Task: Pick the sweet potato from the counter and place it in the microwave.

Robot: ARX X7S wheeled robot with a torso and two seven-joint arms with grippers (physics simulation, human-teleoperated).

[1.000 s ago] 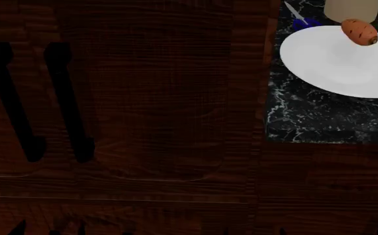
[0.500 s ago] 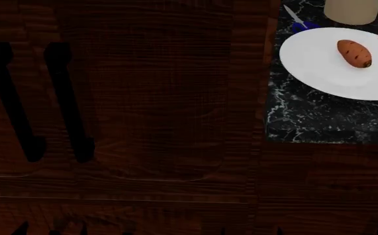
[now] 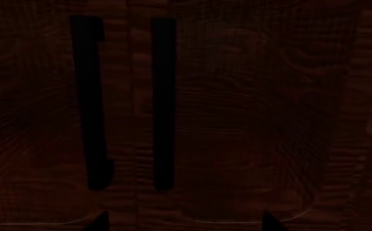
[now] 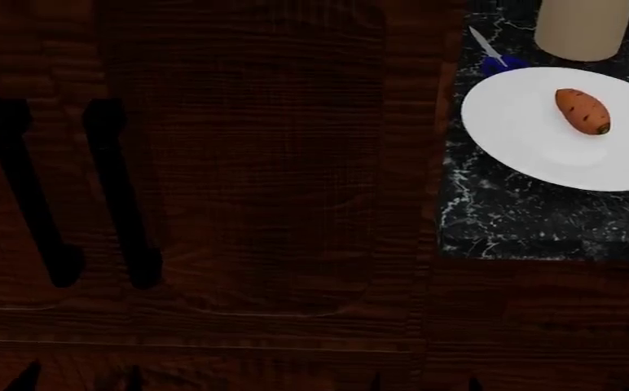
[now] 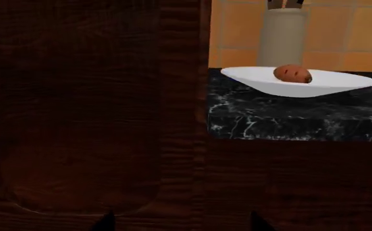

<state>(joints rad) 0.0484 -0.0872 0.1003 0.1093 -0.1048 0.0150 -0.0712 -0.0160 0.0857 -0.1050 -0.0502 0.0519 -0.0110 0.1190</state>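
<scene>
On white plate (image 4: 532, 138), sweet potato (image 4: 583, 111), dark tip nearward

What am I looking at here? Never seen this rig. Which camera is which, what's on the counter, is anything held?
These are simulator renders from a wheeled robot with two arms, each ending in a pincer. One picture comes from the head camera, looking forward and down; the other two come from cameras by each wrist.

Most of each picture is dark wood cabinet panel, with two black handles in the head and left wrist views. On the black marble counter sits a white plate, and the sweet potato lies on it. Beside the plate stand a cream canister and something small and blue.

Only dark pincer tips show at the picture edges, too little to tell open or shut. Neither touches the sweet potato.
</scene>
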